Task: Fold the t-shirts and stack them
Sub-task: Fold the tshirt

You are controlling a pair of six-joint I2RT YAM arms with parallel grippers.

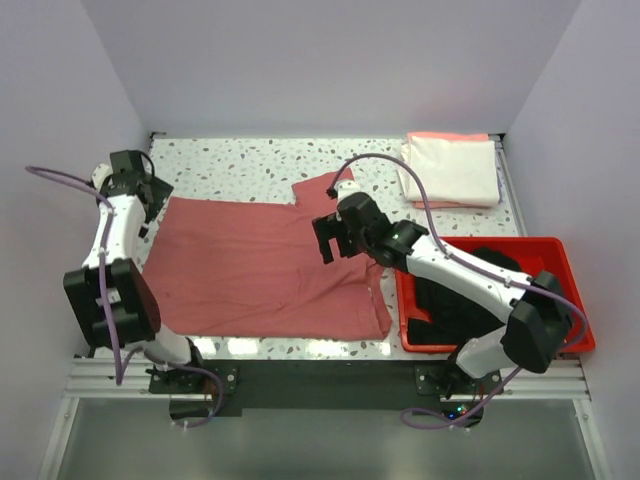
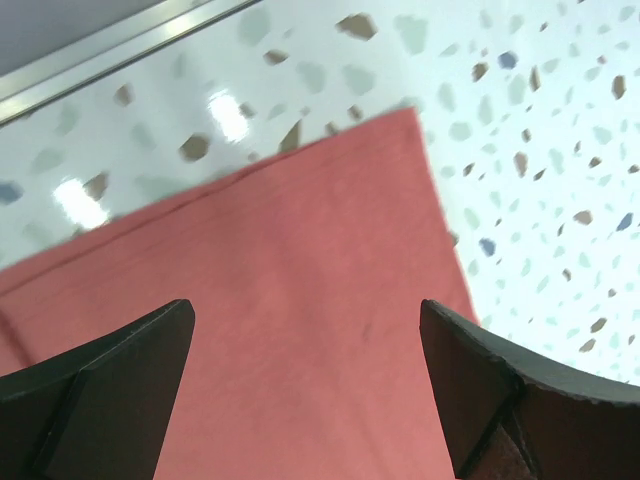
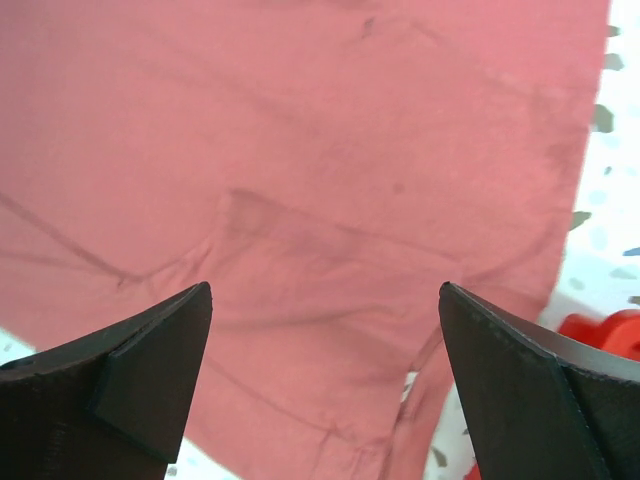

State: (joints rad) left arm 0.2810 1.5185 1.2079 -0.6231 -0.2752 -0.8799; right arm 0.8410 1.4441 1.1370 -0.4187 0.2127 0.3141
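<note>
My left gripper [image 2: 305,325] hangs spread wide over the red shirt [image 1: 250,270] at its far-left corner. My right gripper [image 3: 325,300], equally spread, hovers over its right side.

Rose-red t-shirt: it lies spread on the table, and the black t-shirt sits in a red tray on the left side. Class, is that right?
One slip: the red tray with the black t-shirt is on the right side, as the top external view shows. The rest stands.

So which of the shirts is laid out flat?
The dusty rose-red t-shirt, spread open mid-table. The cream-white t-shirt and peach-pink t-shirt sit folded in a stack at the far right corner; the black t-shirt lies bunched in the red tray.
</note>
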